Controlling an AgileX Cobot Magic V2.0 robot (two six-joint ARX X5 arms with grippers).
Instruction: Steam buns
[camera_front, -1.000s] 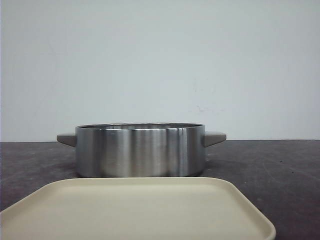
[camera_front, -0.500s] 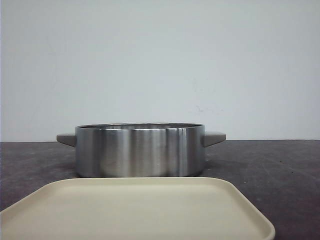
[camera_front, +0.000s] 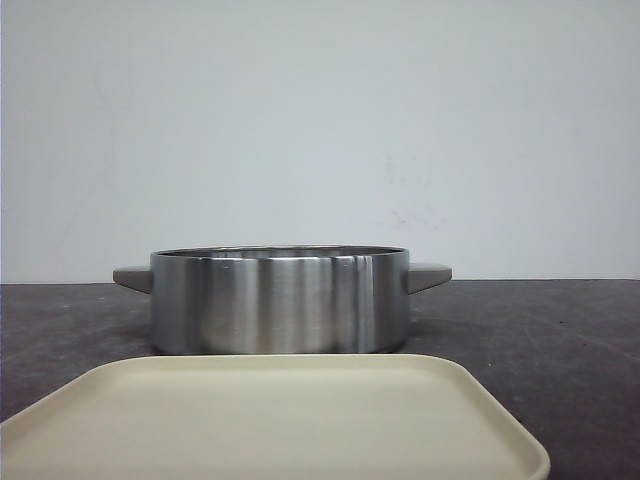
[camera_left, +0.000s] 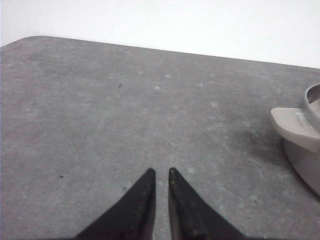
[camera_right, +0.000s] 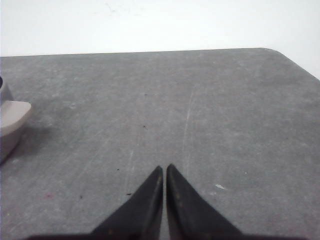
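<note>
No buns are visible; the cream tray (camera_front: 270, 420) lies bare before the steel pot (camera_front: 280, 300). Left end effector (camera_left: 161, 172) and right end effector (camera_right: 164, 167), fingertips closed and empty, flank the pot over the worktop (camera_right: 200, 110). Risk: closing on nothing.

Blocking the middle: a round brushed-steel pot (camera_front: 280, 300) with grey side handles, just behind a cream rounded-square tray (camera_front: 275, 420). Open dark speckled table (camera_front: 560, 330) either side.
</note>
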